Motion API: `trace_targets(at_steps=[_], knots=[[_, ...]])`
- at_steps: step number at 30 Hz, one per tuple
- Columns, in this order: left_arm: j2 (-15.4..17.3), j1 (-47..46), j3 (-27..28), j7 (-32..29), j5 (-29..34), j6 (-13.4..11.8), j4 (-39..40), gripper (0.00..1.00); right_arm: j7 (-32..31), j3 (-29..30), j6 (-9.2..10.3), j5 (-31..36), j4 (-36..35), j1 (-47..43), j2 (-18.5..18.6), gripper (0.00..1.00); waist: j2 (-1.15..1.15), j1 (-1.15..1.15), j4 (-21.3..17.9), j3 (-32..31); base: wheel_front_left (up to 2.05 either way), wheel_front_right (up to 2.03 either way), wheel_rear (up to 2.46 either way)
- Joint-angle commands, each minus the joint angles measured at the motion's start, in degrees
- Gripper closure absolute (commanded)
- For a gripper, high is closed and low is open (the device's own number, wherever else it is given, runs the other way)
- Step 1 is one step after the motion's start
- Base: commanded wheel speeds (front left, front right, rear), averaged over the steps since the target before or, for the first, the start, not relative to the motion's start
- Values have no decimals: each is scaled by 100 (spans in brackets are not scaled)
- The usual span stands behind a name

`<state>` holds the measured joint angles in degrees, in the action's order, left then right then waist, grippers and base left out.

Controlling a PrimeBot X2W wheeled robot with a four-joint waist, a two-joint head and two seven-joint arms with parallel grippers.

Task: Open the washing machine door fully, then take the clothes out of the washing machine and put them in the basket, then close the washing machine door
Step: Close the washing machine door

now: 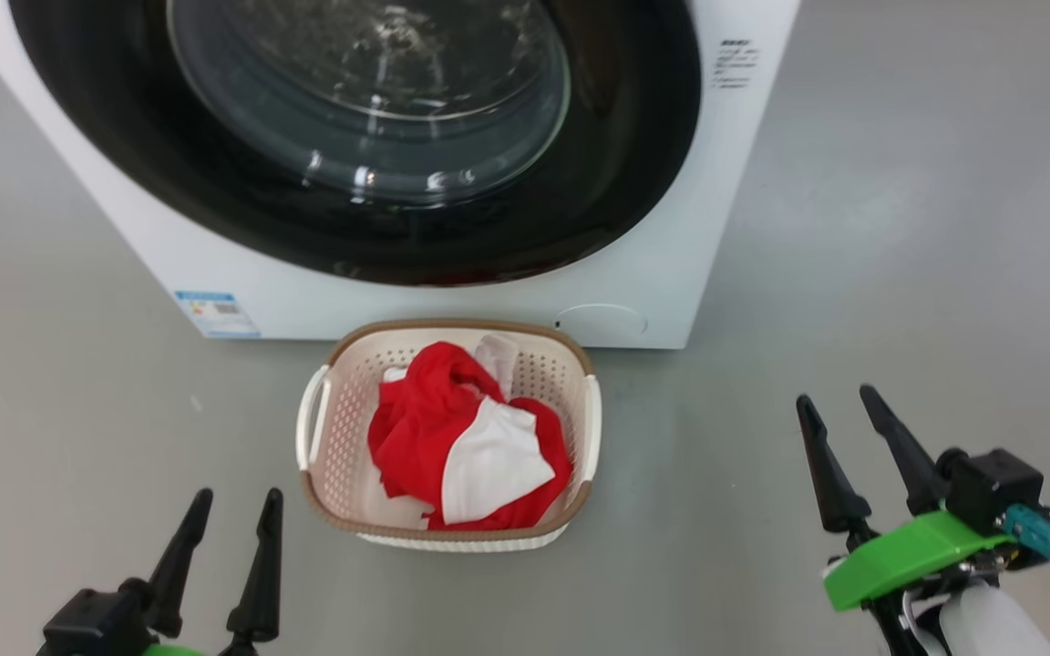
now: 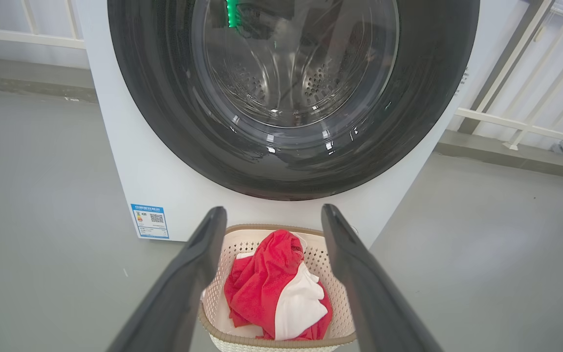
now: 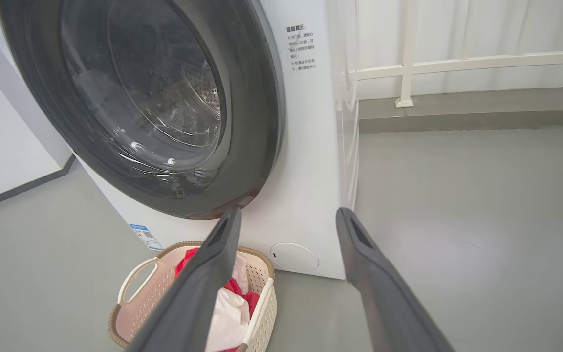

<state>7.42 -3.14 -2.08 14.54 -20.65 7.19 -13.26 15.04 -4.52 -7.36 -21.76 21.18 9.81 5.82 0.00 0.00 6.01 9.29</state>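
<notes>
Both arms low, fingers pointing forward: left gripper (image 1: 238, 499) spread apart, empty; right gripper (image 1: 837, 398) likewise spread, empty, reaching farther forward.

My left gripper (image 1: 241, 494) & right gripper (image 1: 835, 394): dark grey-blk fingers; right one has a bright green mount (image 1: 908, 551). The washing machine (image 1: 653, 273) is white w/ blue label sticker (image 1: 217, 313); its door (image 1: 634, 164) has a glossy blk rim, clear glass. The basket (image 1: 452, 324): cream, dotted holes, brown woven-look rim. The clothes (image 1: 425, 410): red + white panels. The floor (image 1: 899, 273): plain grey.

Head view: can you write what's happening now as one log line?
washing machine door: shut | clothes: in basket | basket: on floor before washing machine | left pincer: open, empty | right pincer: open, empty
</notes>
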Motion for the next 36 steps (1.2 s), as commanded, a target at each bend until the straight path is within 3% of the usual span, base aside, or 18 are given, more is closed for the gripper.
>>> trace_targets(at_steps=[1, 16, 36], knots=[[149, 14, 240, 46, 85, 30, 118, 0, -4, -72, -13, -63, -139, -96, 4, 0, 0, 0, -216, -204, 0, 0, 0], [141, 576, 425, 46, 182, 30, 163, 0, -4, 216, -13, 12, -191, -829, 34, 0, 0, 0, -581, -721, 0, 0, 0], [116, 840, 499, 46, 317, 30, 400, 0, -4, 506, -13, 127, -322, -1383, 43, 0, 0, 0, -757, -959, 0, 0, 0]])
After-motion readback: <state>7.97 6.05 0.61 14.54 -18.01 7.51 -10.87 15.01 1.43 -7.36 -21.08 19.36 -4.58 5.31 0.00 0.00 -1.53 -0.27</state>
